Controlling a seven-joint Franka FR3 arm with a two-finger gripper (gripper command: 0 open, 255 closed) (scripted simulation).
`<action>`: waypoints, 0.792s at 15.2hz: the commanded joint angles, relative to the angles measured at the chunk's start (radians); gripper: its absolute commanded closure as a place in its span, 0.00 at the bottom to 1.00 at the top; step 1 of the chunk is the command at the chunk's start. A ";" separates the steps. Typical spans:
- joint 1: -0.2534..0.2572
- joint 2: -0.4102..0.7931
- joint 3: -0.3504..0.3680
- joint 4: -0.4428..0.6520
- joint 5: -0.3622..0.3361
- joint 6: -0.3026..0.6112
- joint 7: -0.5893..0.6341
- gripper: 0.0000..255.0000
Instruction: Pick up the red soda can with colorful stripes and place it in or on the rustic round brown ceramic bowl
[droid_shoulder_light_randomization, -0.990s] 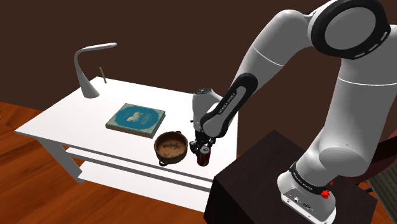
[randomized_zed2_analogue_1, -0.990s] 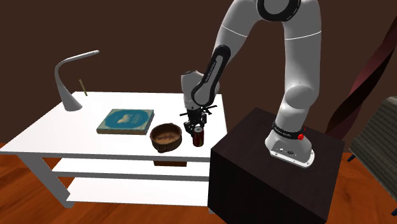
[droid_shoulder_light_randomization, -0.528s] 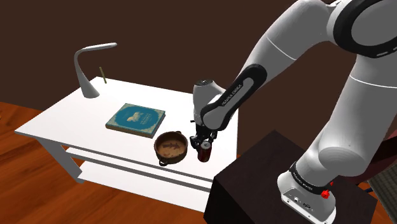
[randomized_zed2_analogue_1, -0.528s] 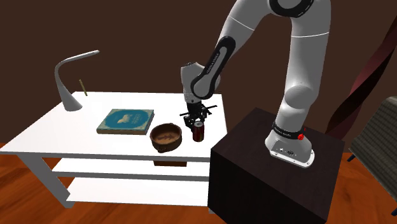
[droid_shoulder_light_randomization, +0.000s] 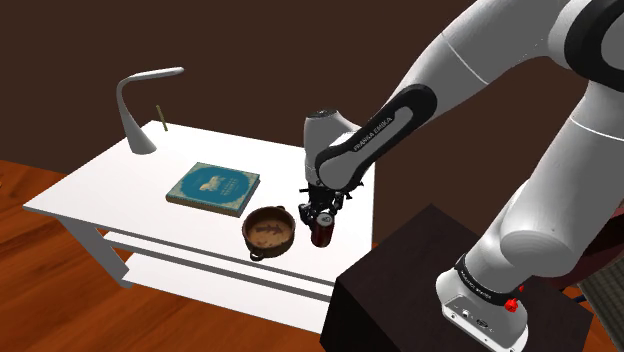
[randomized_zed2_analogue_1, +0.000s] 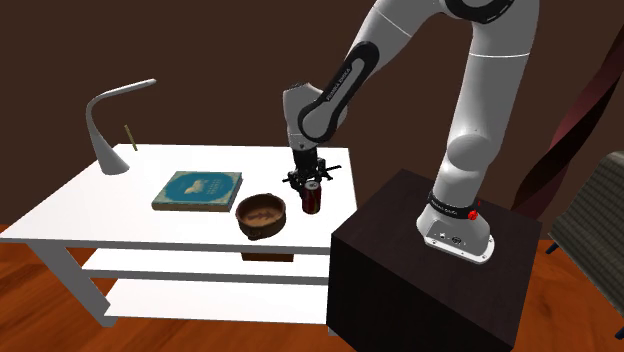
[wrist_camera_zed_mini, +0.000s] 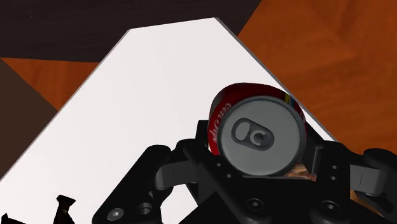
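Dark brown wall and orange wood floor surround a white table (droid_shoulder_light_randomization: 120, 180) with shelves beneath it. On top lie a grey lamp (droid_shoulder_light_randomization: 140, 110) at the far corner, a teal book (droid_shoulder_light_randomization: 213, 186) in the middle, and a brown bowl (droid_shoulder_light_randomization: 250, 225) near the front edge. Just beside the bowl, on the side toward the stand (droid_shoulder_light_randomization: 400, 270), the red can (droid_shoulder_light_randomization: 322, 236) is held upright above the table near its corner. The gripper (droid_shoulder_light_randomization: 320, 218) points straight down over the can, its fingers (wrist_camera_zed_mini: 191, 156) pressed against the can's opposite sides just below the grey top, pinching it between them. In the wrist view the can's lid and pull tab face the camera, with the white tabletop and floor beyond it. The can's base is lifted off the table.
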 joint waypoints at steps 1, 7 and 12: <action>-0.001 -0.025 0.002 0.004 0.009 -0.029 -0.004 1.00; -0.002 -0.051 0.003 0.057 0.011 -0.107 0.000 1.00; 0.012 0.104 -0.003 0.288 -0.058 -0.186 0.060 1.00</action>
